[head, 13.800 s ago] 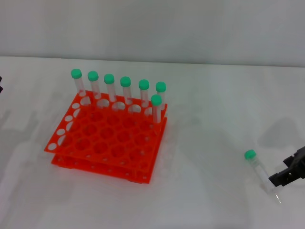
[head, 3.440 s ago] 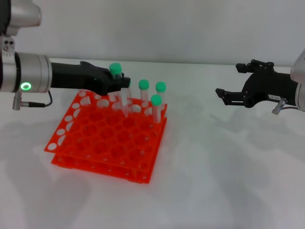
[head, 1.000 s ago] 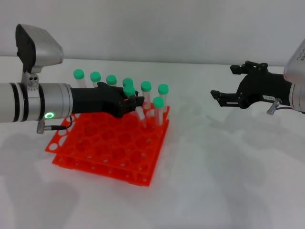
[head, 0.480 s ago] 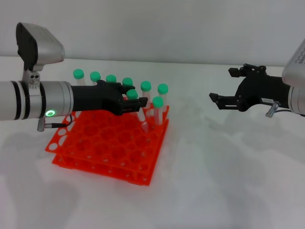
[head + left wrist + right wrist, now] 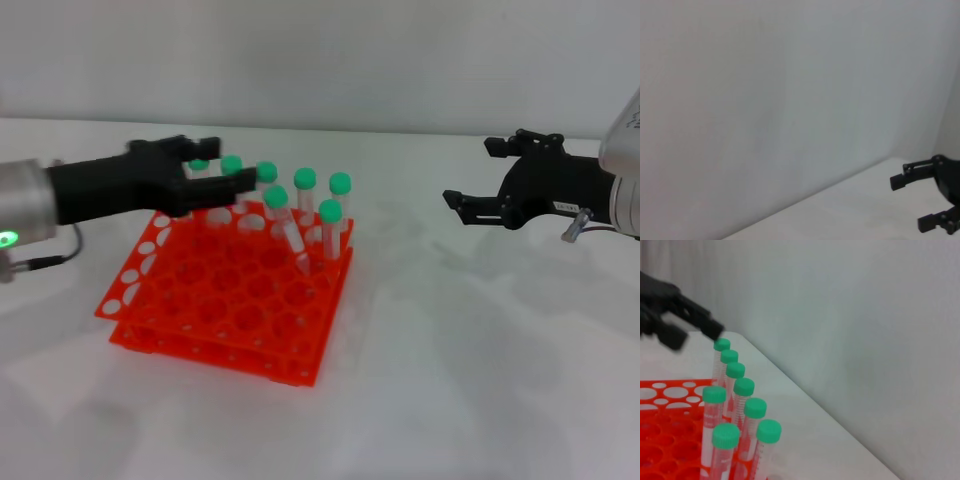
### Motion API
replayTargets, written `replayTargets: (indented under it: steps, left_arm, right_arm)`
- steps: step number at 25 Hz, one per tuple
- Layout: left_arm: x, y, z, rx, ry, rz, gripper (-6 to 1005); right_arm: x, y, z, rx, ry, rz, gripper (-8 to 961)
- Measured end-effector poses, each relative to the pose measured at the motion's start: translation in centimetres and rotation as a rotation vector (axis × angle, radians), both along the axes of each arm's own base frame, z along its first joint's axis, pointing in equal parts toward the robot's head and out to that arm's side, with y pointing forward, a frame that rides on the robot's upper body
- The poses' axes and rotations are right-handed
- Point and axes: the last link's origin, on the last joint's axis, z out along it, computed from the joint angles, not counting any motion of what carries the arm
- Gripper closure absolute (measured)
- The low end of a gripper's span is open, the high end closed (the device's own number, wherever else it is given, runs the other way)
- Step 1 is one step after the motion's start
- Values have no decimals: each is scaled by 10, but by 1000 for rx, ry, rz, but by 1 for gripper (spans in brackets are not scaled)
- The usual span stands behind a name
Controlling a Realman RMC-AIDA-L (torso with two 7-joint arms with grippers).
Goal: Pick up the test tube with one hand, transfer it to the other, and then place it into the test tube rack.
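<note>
Looking down from the head camera, you see the left gripper [image 5: 215, 165] hanging above the back-left part of the test tube rack [image 5: 225, 300], its black fingers spread wide and holding nothing. Just beyond its fingertips, toward the right arm, the test tube [image 5: 285, 222] stands in a rack hole, leaning with its green cap nearer the gripper and its tip slanting away. It is clear of the fingers, not touching them. The other capped tubes [image 5: 338, 205] line the rack's back edge and right corner, upright, just past the leaning one.

Your right gripper [image 5: 470, 200] hovers well apart from the rack, out over the bare white table [image 5: 450, 380], its claw spread and empty, pointing toward the left arm.

From the right wrist camera you get the row of green caps [image 5: 735, 370] above the orange grid [image 5: 670, 405], with the left gripper's dark fingers [image 5: 675, 322] blurred above the far end of the row.

The left wrist camera shows mostly the pale wall, with the right gripper [image 5: 927, 202] small in one corner.
</note>
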Motion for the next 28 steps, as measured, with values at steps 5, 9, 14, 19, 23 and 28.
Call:
replayTargets:
  steps: [5, 9, 14, 19, 23, 28]
  left_arm:
    - [-30, -31, 28, 140, -97, 29, 187]
    - [-50, -50, 39, 254, -138, 40, 187]
    - [-80, -83, 49, 412, -177, 84, 187]
    - [-102, -108, 50, 543, -214, 125, 187]
    - [-108, -116, 44, 553, -232, 154, 187]
    - [-109, -118, 37, 550, -259, 165, 187]
  right_arm:
    - [3, 0, 3, 12, 10, -14, 102]
    - [11, 0, 13, 41, 72, -54, 103]
    - [28, -3, 34, 104, 164, -99, 104]
    - [45, -8, 49, 157, 202, -126, 107]
    - [60, -7, 64, 213, 213, -160, 109]
    - [79, -7, 93, 279, 337, -218, 111]
